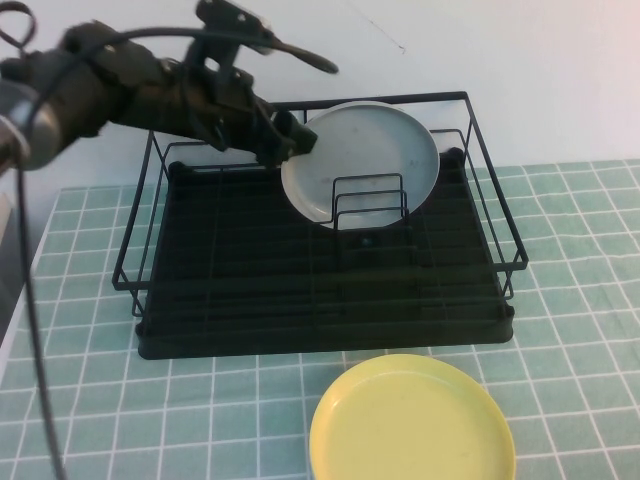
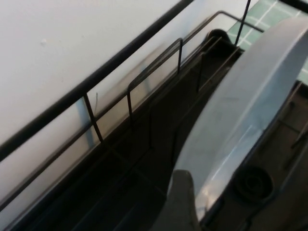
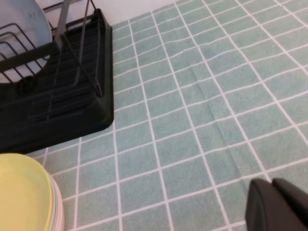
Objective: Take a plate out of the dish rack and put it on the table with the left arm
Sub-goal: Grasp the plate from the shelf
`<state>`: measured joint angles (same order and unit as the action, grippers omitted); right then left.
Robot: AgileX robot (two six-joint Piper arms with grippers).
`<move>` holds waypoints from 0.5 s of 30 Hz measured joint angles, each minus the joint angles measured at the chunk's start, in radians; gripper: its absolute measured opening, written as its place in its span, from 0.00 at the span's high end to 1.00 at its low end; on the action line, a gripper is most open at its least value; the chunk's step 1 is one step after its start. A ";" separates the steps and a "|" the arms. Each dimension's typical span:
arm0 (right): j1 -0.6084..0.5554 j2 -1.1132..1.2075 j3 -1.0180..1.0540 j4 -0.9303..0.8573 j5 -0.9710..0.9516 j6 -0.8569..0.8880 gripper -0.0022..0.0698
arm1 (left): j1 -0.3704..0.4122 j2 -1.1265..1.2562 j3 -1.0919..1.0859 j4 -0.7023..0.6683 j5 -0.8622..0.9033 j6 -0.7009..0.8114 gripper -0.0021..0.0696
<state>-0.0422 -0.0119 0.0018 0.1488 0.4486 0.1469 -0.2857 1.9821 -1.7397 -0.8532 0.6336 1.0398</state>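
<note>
1. The black dish rack (image 1: 320,270) sits on the green tiled surface (image 1: 580,330), near the white wall.
2. The grey-white plate (image 1: 360,160) stands up on its edge at the back of the rack. It leans behind some small wire loops (image 1: 368,200).
3. The left arm (image 1: 120,90) reaches in from the left, over the back corner of the rack.
4. The left gripper (image 1: 290,140) is at the left edge of the plate. Its jaws are open at the plate's rim.
5. In the left wrist view, one grey finger (image 2: 180,202) presses on the edge of the plate (image 2: 240,115).
6. A yellow plate (image 1: 410,420) lies flat on the surface in front of the rack.
7. The right gripper (image 3: 276,207) hangs over bare tiles, well apart from the rack. Only a dark bit of it shows, but its jaws are closed.
</note>
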 joint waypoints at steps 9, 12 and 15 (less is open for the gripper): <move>0.000 0.000 0.000 0.000 0.000 0.000 0.97 | -0.032 0.147 -0.090 -0.019 -0.084 0.061 0.20; 0.000 0.000 0.000 0.000 0.000 0.000 0.97 | -0.032 0.174 -0.112 -0.027 -0.091 0.067 0.28; 0.000 0.000 0.000 0.000 0.000 0.000 0.97 | -0.032 0.189 -0.115 -0.032 -0.091 0.063 0.51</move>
<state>-0.0422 -0.0119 0.0018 0.1488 0.4486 0.1469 -0.3180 2.1706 -1.8542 -0.8847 0.5421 1.1032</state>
